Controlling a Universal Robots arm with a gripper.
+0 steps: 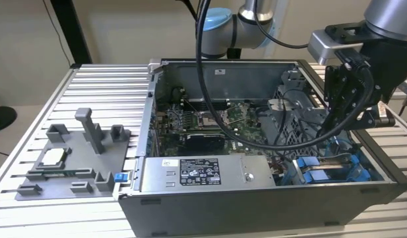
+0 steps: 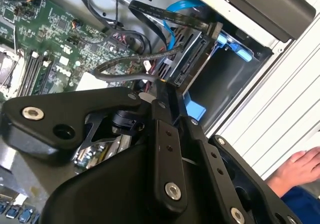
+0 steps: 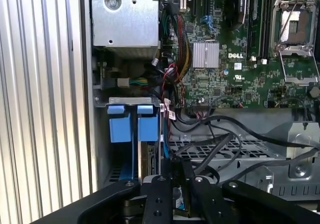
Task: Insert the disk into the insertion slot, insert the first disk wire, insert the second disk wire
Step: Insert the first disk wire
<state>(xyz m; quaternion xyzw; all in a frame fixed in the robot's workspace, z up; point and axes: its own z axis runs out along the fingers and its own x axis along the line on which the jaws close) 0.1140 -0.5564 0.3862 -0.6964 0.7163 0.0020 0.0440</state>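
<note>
One open grey metal computer case [image 1: 256, 208] lies on a ribbed aluminium worktop [image 1: 104, 94] in the exterior view, with its green motherboard [image 1: 203, 124] exposed. To the exterior view's left of the case sits a flat grey plastic fixture tray [image 1: 71, 158] with upright pegs. Along the case's near wall is a grey metal box [image 1: 203, 173] with a white sticker. My black end effector [image 1: 345, 111] hangs over the case's corner at the exterior view's right. It is just above the insertion slot [image 1: 329, 171], a grey metal bay with bright blue plastic rails.

In the second wrist view my end effector [image 2: 167, 96] is drawn narrow, and I cannot tell whether it grips anything. Its tips are near the connector end of the silver-grey rectangular disk [image 2: 190, 59], which sits in the insertion slot [image 2: 235, 44] between the blue rails. A flat black wire [image 2: 165, 14] reaches that end, and a thin blue wire [image 2: 172, 31] curves just beside it. A person's hand [image 2: 300, 166] rests on the worktop.

In the first wrist view my end effector [image 3: 177, 176] is again narrow, right beside the disk [image 3: 148, 159], which is seen edge-on in the insertion slot [image 3: 131, 129]. Black cables [image 3: 225, 144] cross perforated grey metal nearby.
</note>
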